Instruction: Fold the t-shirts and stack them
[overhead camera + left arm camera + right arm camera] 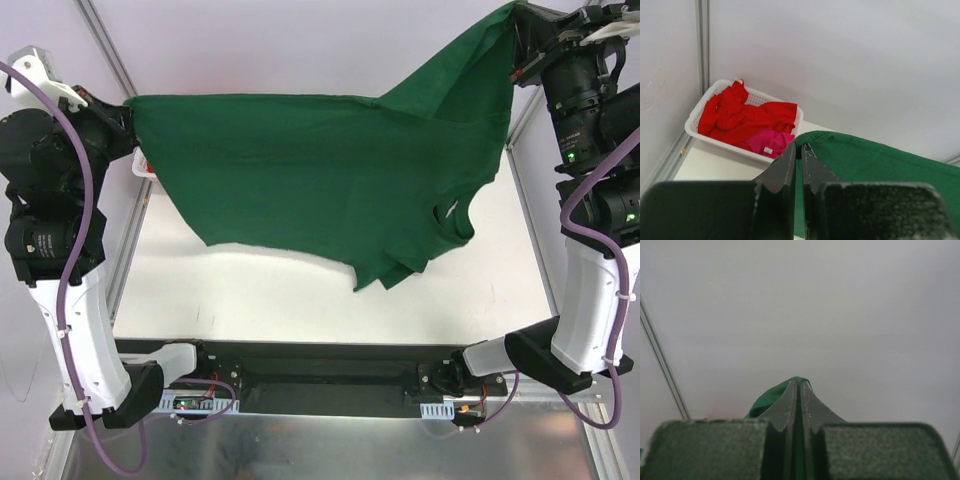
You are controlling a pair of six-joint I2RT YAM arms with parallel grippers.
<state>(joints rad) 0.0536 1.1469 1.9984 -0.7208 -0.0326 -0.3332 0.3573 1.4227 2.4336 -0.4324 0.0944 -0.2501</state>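
Aloft, green t-shirt [320, 180] spans between left claw [800, 148] and right claw [799, 386], both clamped on its edges.

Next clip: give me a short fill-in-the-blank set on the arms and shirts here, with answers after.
The left gripper and right gripper are both shut on the ____ t-shirt.
Its collar hangs nearer the ____ gripper.
The red t-shirt and pink t-shirt lie in the white basket, shown by the ____ wrist camera.
Missing: green; right; left.

A t-shirt [320, 180] hanging between left gripper [128, 118] and right gripper [515, 40] above the table [300, 300], basket [692, 125] at its far left corner, other shirts [745, 120] inside
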